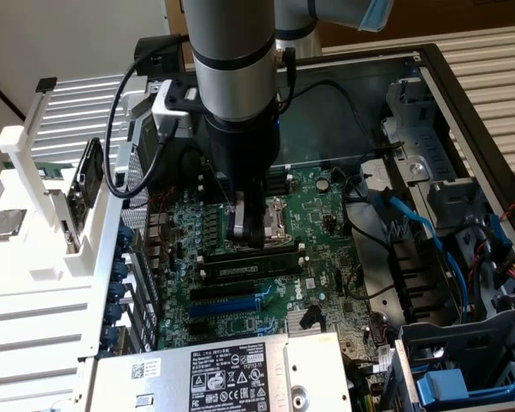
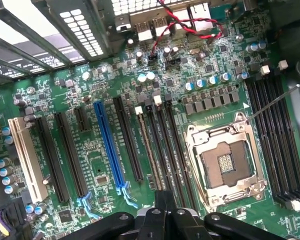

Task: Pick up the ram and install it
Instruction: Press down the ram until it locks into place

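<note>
- Looking at the exterior view, I see the claw (image 1: 245, 230) closed with nothing between its fingers, just above centre of frame, its tips low over the motherboard (image 1: 326, 225).
- The ram (image 1: 251, 265) appears to stand on edge in a black memory slot at centre frame, directly below the claw tips and above the blue slot (image 1: 227, 302). I cannot tell whether the tips touch it.
- In the wrist view a thin brownish edge (image 2: 147, 150) runs along one slot beside the CPU socket (image 2: 225, 165); I take that for the stick's top edge.
- I judge this to be the seating press. I would push straight down with the closed tips, keep them centred over the stick's edge, and not lean sideways toward the socket.
- I cannot tell if the end latches are closed, so they are worth watching.
</note>
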Controlling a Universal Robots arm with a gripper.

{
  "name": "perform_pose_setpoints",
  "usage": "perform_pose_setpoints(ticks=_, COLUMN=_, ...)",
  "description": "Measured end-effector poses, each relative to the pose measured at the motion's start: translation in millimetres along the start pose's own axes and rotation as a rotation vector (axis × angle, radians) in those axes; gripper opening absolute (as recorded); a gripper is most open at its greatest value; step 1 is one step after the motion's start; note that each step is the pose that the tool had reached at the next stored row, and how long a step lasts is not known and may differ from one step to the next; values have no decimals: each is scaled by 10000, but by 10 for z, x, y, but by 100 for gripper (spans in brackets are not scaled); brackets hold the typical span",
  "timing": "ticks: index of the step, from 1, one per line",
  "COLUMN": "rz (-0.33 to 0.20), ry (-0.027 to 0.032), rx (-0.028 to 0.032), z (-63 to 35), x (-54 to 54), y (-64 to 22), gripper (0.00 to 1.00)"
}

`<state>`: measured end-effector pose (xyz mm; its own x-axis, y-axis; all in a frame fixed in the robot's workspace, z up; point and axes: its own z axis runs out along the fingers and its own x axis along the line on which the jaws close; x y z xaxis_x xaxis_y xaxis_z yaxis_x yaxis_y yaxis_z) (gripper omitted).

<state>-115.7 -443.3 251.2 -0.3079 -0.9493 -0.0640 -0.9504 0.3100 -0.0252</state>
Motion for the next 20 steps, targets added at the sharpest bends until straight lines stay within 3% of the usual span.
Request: perform_pose_setpoints(ticks=20, rz=3255, ry=83, rx=209, z=0, x=0, y=0, gripper=10)
